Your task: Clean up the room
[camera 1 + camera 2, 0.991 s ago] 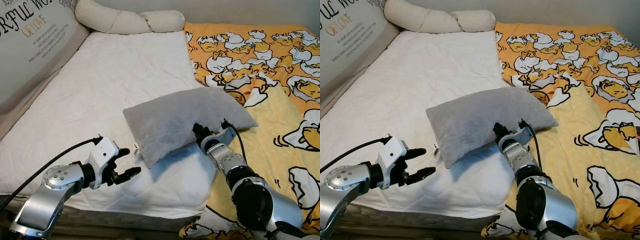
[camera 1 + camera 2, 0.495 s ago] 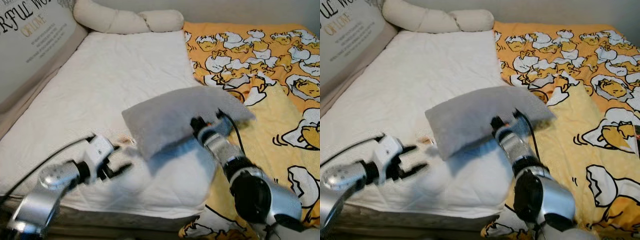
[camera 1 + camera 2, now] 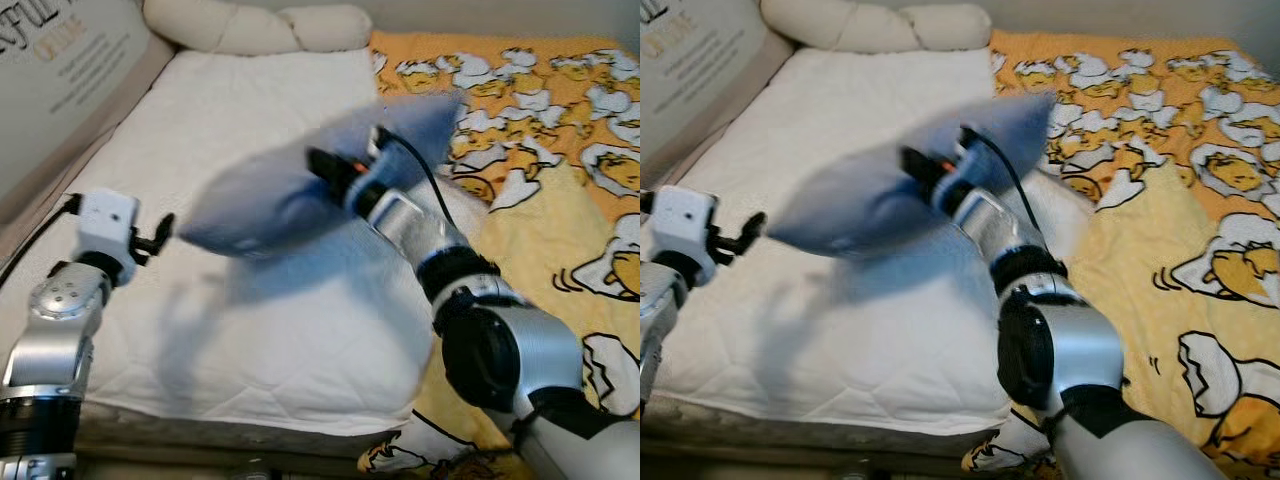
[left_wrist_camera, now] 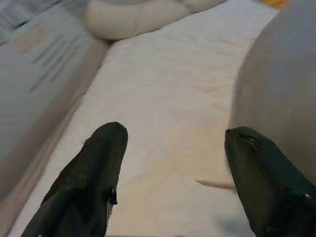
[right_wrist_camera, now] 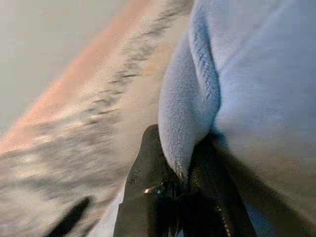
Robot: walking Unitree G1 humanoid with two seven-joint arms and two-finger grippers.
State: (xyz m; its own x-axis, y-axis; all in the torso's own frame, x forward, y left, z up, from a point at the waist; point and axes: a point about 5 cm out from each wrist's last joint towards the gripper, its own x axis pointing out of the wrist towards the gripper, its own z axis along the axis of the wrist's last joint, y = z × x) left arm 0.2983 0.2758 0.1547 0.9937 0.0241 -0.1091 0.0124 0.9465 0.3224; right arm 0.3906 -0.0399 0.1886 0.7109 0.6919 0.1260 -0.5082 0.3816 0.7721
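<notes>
A grey pillow (image 3: 260, 195) hangs blurred in the air above the white mattress (image 3: 250, 330), held at its edge by my right gripper (image 3: 325, 165), which is shut on the fabric (image 5: 187, 123). In the right wrist view the black fingers (image 5: 148, 168) pinch a fold of the pillow. My left gripper (image 3: 155, 232) is at the left side of the bed, open, with nothing between its fingers (image 4: 94, 163). The pillow's near end (image 4: 281, 94) sits just beside the left gripper's fingertip.
A cream bolster (image 3: 250, 25) lies at the head of the bed. A printed grey cushion (image 3: 60, 80) leans along the left side. A yellow cartoon-print blanket (image 3: 560, 170) covers the right half of the bed. The mattress front edge (image 3: 240, 415) is close below.
My right gripper has lifted the pillow off the mattress and swung it left and toward the head of the bed. The left arm has drawn back to the left.
</notes>
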